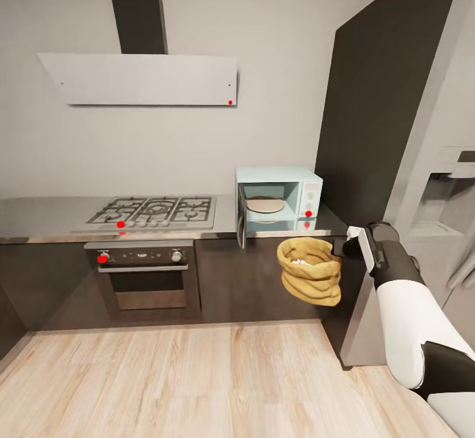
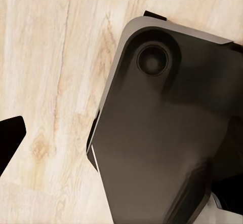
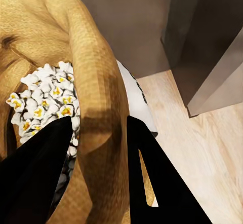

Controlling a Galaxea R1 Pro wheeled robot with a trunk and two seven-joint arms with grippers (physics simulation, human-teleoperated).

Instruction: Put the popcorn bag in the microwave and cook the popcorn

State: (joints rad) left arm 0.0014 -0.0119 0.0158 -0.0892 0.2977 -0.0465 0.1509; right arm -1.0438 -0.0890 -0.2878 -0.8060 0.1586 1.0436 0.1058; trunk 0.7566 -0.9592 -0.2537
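Note:
The tan popcorn bag (image 1: 310, 274) hangs in the air in front of the countertop (image 1: 39, 217), just below the microwave (image 1: 311, 190). My right gripper (image 1: 340, 248) is shut on the bag's rolled rim from the right. In the right wrist view the two black fingers (image 3: 35, 173) pinch the rim of the bag (image 3: 96, 82), one inside and one outside. White puffed popcorn (image 3: 48, 95) fills the sack. The pale-blue microwave stands with its door (image 1: 241, 219) swung open and a round plate inside. One black finger (image 2: 11, 135) of my left gripper hangs over the wood floor.
A gas hob (image 1: 155, 212) and a black oven (image 1: 145, 273) lie left of the microwave, under a flat white hood (image 1: 138, 78). A tall dark cabinet (image 1: 376, 95) and a grey fridge (image 1: 442, 207) stand at the right. My dark base (image 2: 167, 133) rests on the wood floor (image 1: 198, 378).

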